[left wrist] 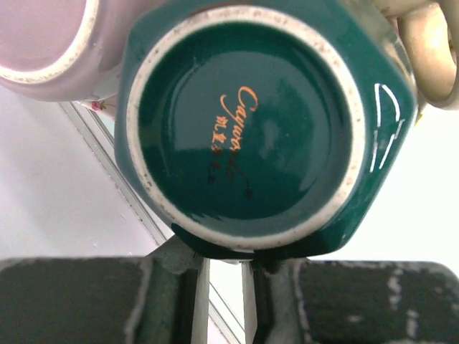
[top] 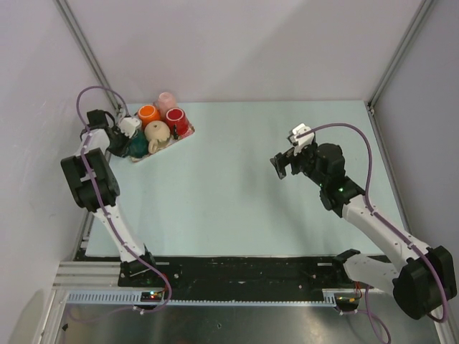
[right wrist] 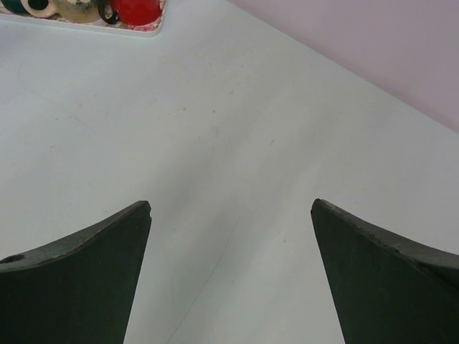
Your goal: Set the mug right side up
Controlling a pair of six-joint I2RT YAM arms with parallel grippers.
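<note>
Left wrist view shows the left gripper [left wrist: 224, 264] with its jaws drawn narrow, only a slim light slit left between the two dark fingers [left wrist: 86, 301]. A bulge on the side of the green mug [left wrist: 244, 129] sits right at their tips; whether the tips actually pinch it I cannot tell. The green mug stands upside down, its round base turned to the camera, with a pale worn ring and orange script. A pale mug [left wrist: 43, 43] sits just beside it at upper left, and the looped handle of a cream mug [left wrist: 430, 57] shows at upper right.

From above, the green mug sits at the near left end of a tray [right wrist: 107, 27] in the far left part of the table [top: 237, 179], packed in with an orange mug [top: 148, 115], a pink mug [top: 166, 102] and a red mug [top: 177, 120]. Well apart on the right side, the right gripper [right wrist: 231, 204] hangs above the table, its jaws spread wide with only table surface showing between them.
</note>
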